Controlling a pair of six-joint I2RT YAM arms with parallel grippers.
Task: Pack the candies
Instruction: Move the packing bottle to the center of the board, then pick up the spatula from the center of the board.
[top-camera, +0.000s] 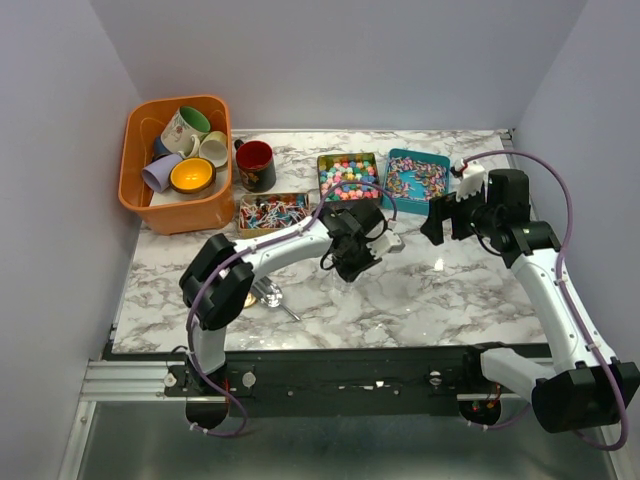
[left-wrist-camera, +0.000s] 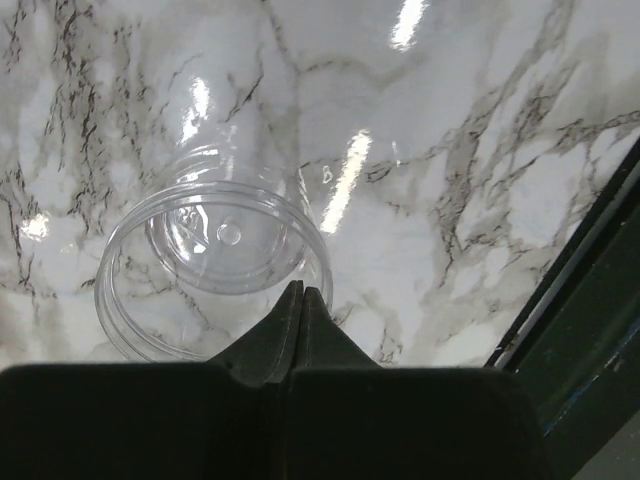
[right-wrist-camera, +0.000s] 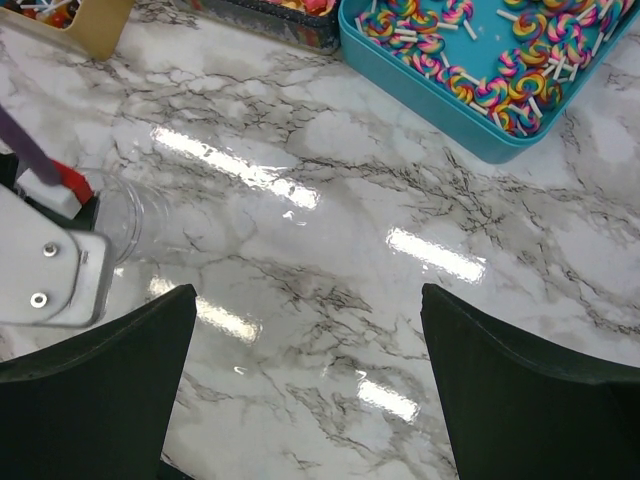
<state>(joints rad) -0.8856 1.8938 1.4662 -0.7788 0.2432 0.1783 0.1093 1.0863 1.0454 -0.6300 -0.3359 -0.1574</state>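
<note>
The candies (top-camera: 347, 175) are small bright balls in a dark tin at the back of the marble table (top-camera: 450, 290). A teal tray (top-camera: 417, 178) beside the tin holds swirled sweets on sticks (right-wrist-camera: 480, 60). More mixed sweets lie in a tan box (top-camera: 272, 212). A clear plastic jar (left-wrist-camera: 200, 250), empty, sits mid-table (top-camera: 392, 240). My left gripper (left-wrist-camera: 303, 292) is shut with its tips by the jar's rim. My right gripper (right-wrist-camera: 307, 290) hangs open over bare marble to the right of the jar (right-wrist-camera: 135, 215), in front of the teal tray, with nothing between its fingers.
An orange basket (top-camera: 135, 190) of ceramic mugs stands at the back left, with a red and black mug (top-camera: 256, 165) next to it. A round gold lid (top-camera: 268, 293) lies near the left arm's elbow. Grey walls close in both sides.
</note>
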